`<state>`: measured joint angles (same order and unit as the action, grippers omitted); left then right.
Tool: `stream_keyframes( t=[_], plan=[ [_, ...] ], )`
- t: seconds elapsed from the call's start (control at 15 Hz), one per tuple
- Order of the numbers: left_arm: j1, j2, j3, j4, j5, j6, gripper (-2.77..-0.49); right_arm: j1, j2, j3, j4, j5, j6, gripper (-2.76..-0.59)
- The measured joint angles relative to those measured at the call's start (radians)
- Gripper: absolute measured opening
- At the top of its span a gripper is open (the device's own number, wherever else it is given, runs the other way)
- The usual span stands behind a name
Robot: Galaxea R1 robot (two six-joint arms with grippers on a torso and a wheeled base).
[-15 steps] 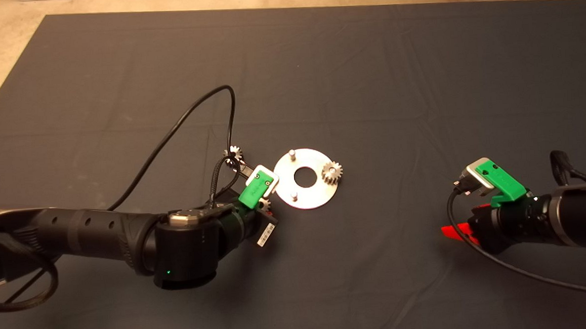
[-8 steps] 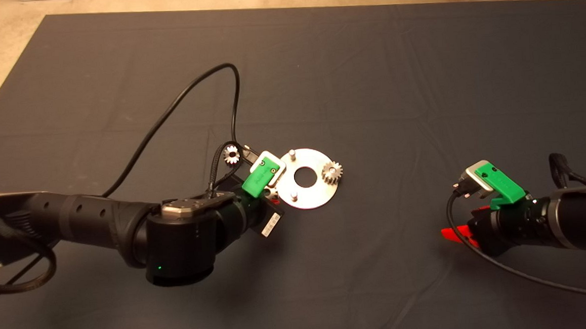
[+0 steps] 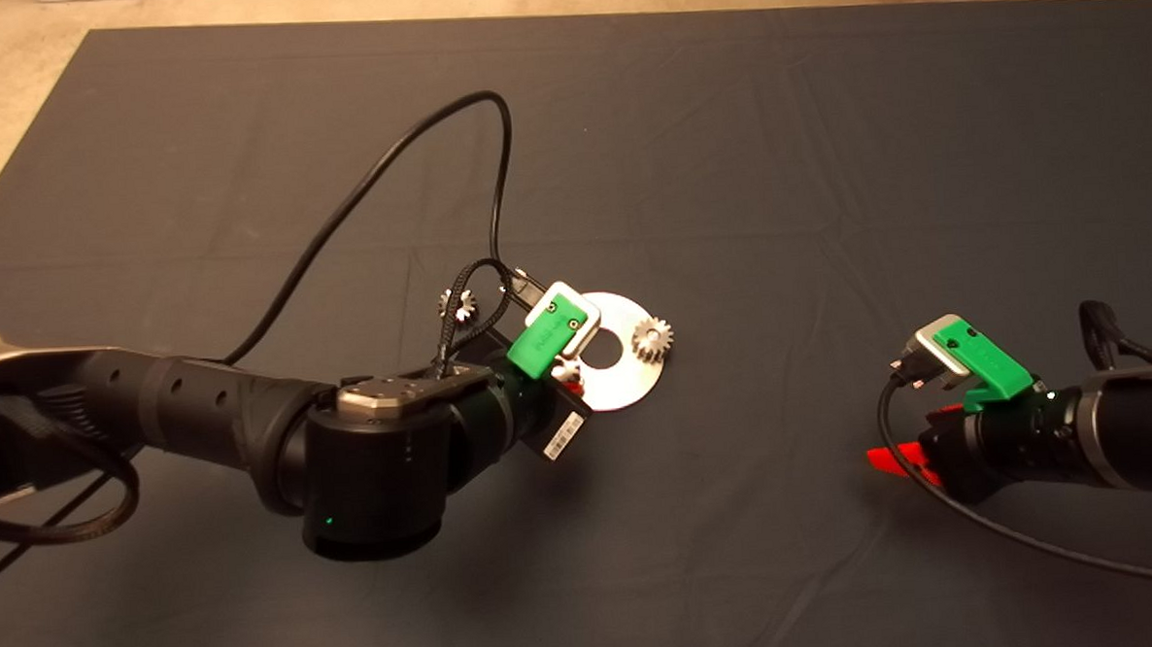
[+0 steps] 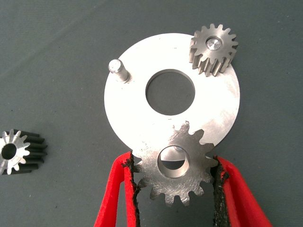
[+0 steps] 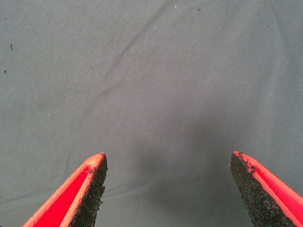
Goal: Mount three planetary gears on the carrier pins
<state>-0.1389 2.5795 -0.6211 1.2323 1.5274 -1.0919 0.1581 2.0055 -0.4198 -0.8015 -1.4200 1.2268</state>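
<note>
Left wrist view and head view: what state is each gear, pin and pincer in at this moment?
Left pincer: shut on held gear, over the disc.
Held gear: gripped flat, above a pin, not seated.
Mounted gear: seated on its pin.
Loose gear: lying on the mat, off the disc.
Bare pin: upright, empty.
Disc: flat on mat.
Right pincer: open, empty, parked.

My dark mat [image 3: 822,157] covers the table, its cloth faintly creased, with pale floor [image 3: 3,115] showing past its far and left edges. Near the mat's middle lies the shiny round disc [image 3: 627,384], flat on the cloth. Just beside the disc, on the side toward my left arm, one loose gear [image 3: 457,303] rests on the mat, flat with its hole facing up as far as I can tell. Well apart from the disc, toward my right arm, the cloth is bare.
</note>
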Motion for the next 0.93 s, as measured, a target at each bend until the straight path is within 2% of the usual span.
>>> stream_keyframes(
  t=[0.93],
  plan=[
    [0.001,0.031,0.0,-0.002,0.003,-0.01,-2.62,0.0,0.0,0.0,-0.002,0.001,0.0,-1.44]
  ],
)
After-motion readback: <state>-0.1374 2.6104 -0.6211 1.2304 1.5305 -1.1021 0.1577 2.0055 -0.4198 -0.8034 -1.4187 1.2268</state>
